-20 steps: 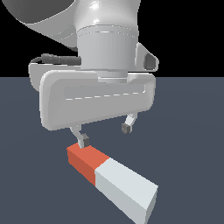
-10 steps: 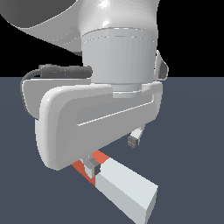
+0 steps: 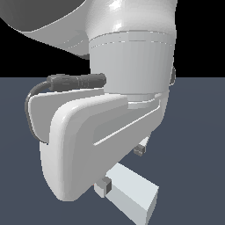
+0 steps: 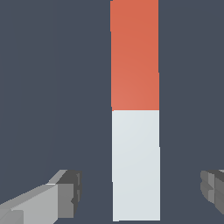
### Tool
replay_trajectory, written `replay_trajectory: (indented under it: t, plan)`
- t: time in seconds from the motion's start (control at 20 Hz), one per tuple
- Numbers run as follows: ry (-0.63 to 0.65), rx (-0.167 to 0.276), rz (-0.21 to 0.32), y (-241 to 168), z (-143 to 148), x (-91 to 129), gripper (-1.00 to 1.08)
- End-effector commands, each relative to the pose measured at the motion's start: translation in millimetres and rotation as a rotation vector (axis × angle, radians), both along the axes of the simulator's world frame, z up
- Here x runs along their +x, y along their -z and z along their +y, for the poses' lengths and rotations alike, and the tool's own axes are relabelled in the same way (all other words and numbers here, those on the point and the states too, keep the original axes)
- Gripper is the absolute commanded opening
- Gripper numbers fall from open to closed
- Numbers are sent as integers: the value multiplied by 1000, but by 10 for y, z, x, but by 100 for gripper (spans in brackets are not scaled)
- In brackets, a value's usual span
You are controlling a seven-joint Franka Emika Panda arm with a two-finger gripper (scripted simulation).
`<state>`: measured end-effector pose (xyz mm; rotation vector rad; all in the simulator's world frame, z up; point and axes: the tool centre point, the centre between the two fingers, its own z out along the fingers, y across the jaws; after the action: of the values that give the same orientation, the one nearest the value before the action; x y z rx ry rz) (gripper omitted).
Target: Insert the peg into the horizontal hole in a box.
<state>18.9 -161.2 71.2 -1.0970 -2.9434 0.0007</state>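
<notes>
The peg (image 4: 134,109) lies flat on the dark floor, one half orange-red and the other half pale grey-white. My gripper (image 4: 141,190) is open, with one fingertip (image 4: 66,192) on each side of the white part and a clear gap to the bar on both sides. In the exterior view the big white hand covers most of the scene. Only the peg's white end (image 3: 132,195) shows below it, between the two dark fingertips (image 3: 104,187) of the gripper (image 3: 122,168). The orange end is hidden there. The box and its hole are out of view.
A plain dark blue-grey floor (image 3: 193,132) surrounds the peg. A black cable (image 3: 66,83) loops along the side of the hand.
The hand has come down over the peg and now fills the exterior view, hiding the orange end. The fingers now sit on either side of the white part.
</notes>
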Motion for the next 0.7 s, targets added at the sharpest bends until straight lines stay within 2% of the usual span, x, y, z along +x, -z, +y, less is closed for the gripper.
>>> replay_trajectory:
  t: [0.0,0.3,0.65]
  plan:
    - [-10,0,-1,5,-10,14,100]
    - [-7,0,0,60,-8,9,100]
    - [-11,0,-1,385,-3,6,100]
